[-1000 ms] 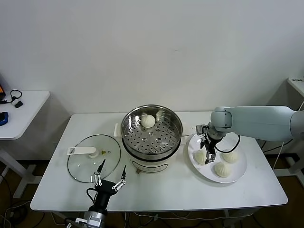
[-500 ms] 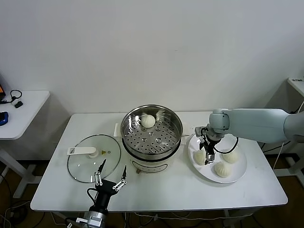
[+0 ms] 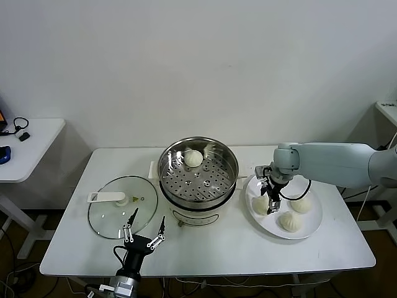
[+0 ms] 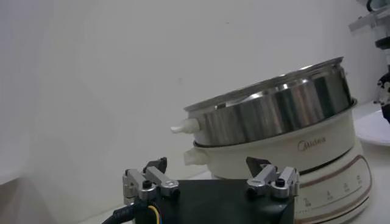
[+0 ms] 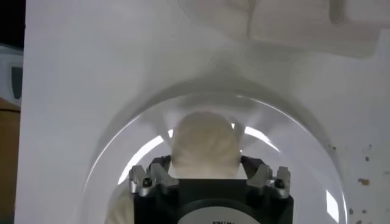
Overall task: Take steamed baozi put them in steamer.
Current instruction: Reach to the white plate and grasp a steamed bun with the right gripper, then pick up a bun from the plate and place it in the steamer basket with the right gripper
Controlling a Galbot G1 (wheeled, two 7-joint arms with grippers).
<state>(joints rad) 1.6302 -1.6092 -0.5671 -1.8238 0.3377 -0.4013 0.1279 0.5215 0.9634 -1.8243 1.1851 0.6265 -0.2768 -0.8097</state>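
At about nine o'clock on the white table [image 3: 74,248] lies a flat glass lid [image 3: 122,215] with a white handle. Just below it, at seven o'clock, the left gripper [image 3: 143,229] waits with its fingers spread apart and nothing in them. In the middle stands the steamer [image 3: 198,177], a shiny metal pot with a tray full of holes. One bun [image 3: 194,158] already sits in it, near the back rim at twelve o'clock. At three o'clock is a round white plate [image 3: 313,226] with three more buns on it. The right gripper [image 3: 270,203] is down on the bun [image 3: 261,203] at the plate's nine o'clock edge. In the right wrist view its two fingers sit on either side of that bun [image 5: 205,146] and are still wide open, so the gripper is only starting to close around the bun. The bun still looks to be resting on the plate. The other two buns lie at the plate's two o'clock [image 3: 301,204] and five o'clock [image 3: 289,220]. These buns look soft, light and puffy, so a hard squeeze would likely dent them. I think the best hold is a gentle one low on the round sides, not on the folded top.
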